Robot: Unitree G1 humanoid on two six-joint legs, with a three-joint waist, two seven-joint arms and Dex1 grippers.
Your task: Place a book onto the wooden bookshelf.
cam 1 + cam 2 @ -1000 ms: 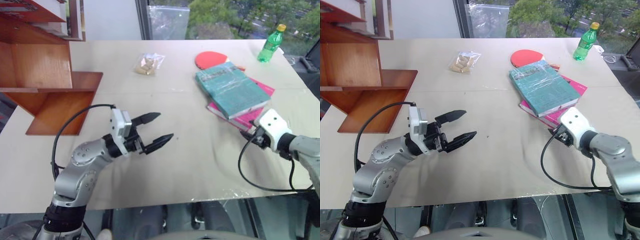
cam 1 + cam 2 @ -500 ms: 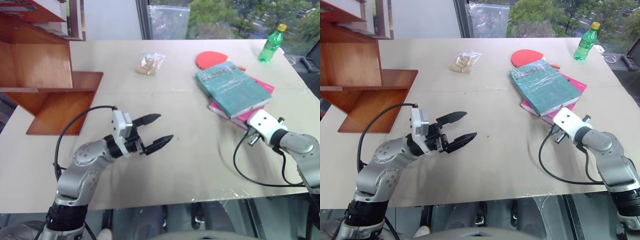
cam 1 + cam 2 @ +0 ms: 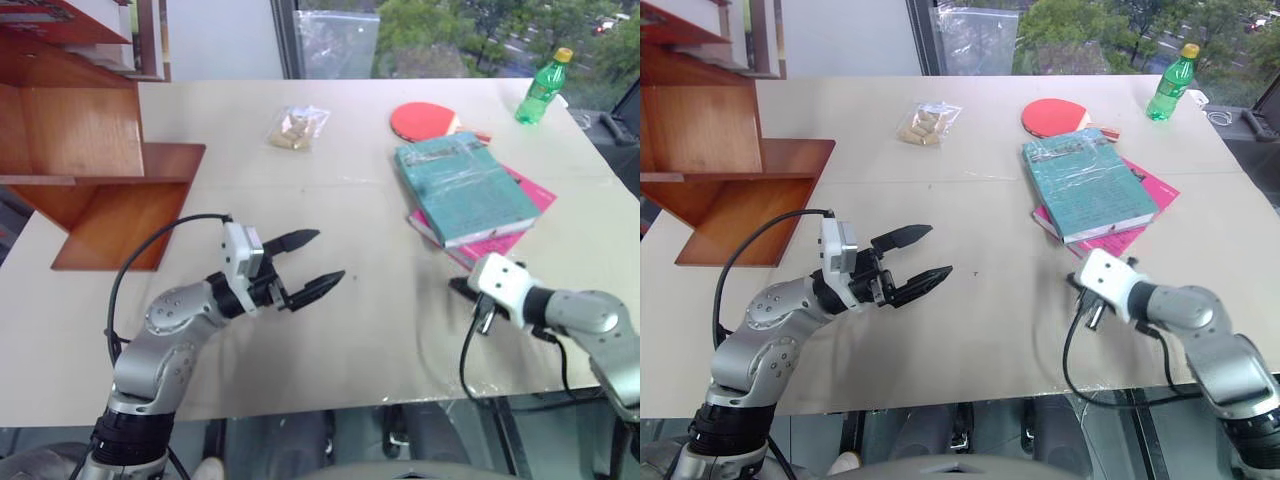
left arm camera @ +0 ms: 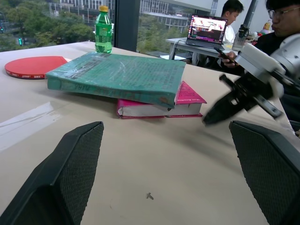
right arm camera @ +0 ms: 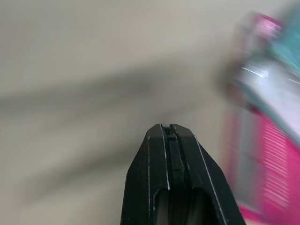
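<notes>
1. Swinging inward across the table (image 3: 330,340), the right gripper (image 3: 1077,282) is now sitting off the near corner of the book stack, where a second ago it was tucked against the stack's near edge, farther toward the robot's right.
2. Its fingers are pressed tightly together with nothing between them; they were partly apart a second ago, so they are closing on air, not on any book.
3. The book (image 3: 462,188), the thick teal one, is lying just beyond and to the right of that gripper, resting on top of the pink book (image 3: 520,236); both have been nudged and are lying at a slightly different angle than before.
4. The left gripper (image 3: 318,258) is hovering over the table with its fingers spread wide and empty, exactly where it was a second ago, pointing across toward the stack.
5. The wooden bookshelf (image 3: 100,170) is standing well off to the left of the left gripper, far from the book.
6. This is looking to me like a missed or abandoned grasp: the book is not yet lifted, and the right gripper will probably need reopening before another approach.
</notes>
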